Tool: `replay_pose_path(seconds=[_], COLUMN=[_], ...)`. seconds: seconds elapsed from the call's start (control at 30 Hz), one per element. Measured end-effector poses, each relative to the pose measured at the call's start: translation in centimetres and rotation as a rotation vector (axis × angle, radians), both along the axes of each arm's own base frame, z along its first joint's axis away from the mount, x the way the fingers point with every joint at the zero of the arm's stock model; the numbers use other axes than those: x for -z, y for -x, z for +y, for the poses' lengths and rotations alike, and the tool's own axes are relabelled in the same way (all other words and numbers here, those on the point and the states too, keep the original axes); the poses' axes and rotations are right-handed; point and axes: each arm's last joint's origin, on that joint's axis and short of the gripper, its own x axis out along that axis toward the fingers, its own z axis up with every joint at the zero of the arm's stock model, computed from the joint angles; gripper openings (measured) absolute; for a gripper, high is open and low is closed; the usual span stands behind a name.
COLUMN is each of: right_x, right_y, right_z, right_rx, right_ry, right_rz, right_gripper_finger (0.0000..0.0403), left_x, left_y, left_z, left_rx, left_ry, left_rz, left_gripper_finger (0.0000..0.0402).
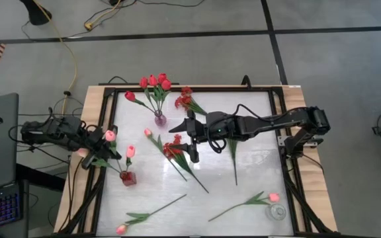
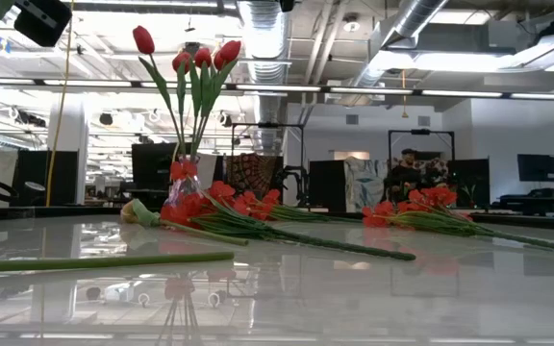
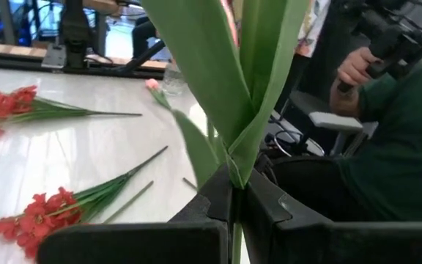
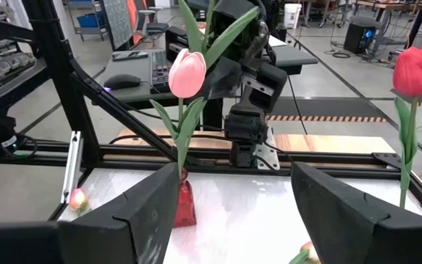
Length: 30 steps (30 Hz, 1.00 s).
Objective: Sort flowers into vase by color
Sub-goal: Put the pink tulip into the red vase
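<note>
My left gripper [image 1: 103, 147] hovers over the table's left edge, shut on a pink tulip [image 1: 110, 135]. Beside it, a small red vase [image 1: 127, 177] holds one pink tulip [image 4: 187, 73]. A purple-tinted vase [image 1: 159, 119] near the far edge holds several red tulips [image 2: 190, 60]. My right gripper [image 4: 233, 220] is open over the table's middle [image 1: 194, 152], next to a red blossom spray [image 1: 173, 149] that lies flat. A second spray [image 1: 185, 99] lies by the far edge. Loose pink tulips lie at the near left [image 1: 122, 228], near right [image 1: 272, 197] and middle [image 1: 148, 133]. My left gripper pinches the pink tulip's thin green stem [image 3: 234, 192] between its two fingers, just below where the long leaves [image 3: 226, 81] branch off. The leaves rise past the fingers and the stem's lower end sticks out behind them. The flower is lifted clear of the table.
A third red blossom spray lies right of the middle. A small round object [image 1: 278, 212] sits at the near right corner. A black frame [image 1: 278, 99] borders the white table. Beyond the table a person in green [image 3: 394, 161] sits.
</note>
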Motion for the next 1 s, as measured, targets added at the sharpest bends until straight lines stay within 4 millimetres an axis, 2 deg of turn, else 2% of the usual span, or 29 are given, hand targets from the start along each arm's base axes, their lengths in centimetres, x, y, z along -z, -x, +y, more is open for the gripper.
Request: replay_pose_path(seconds=[0.33, 0.73, 1.0], right_x=[0.0, 0.0, 0.0], right_y=[0.0, 0.0, 0.0], right_z=[0.0, -0.1, -0.2], right_rx=[0.0, 0.001, 0.005], right_ry=[0.0, 0.005, 0.006], right_rz=[0.004, 0.004, 0.004], right_gripper_finger=[0.0291, 0.0291, 0.0291], left_x=[0.0, -0.1, -1.0], left_y=[0.1, 0.0, 0.4], left_z=[-0.1, 0.0, 0.2], left_rx=[0.052, 0.006, -0.053], left_ry=[-0.049, -0.065, -0.035], left_rz=[-0.026, -0.038, -0.039], left_gripper_finger=[0.0009, 0.0123, 0.0171])
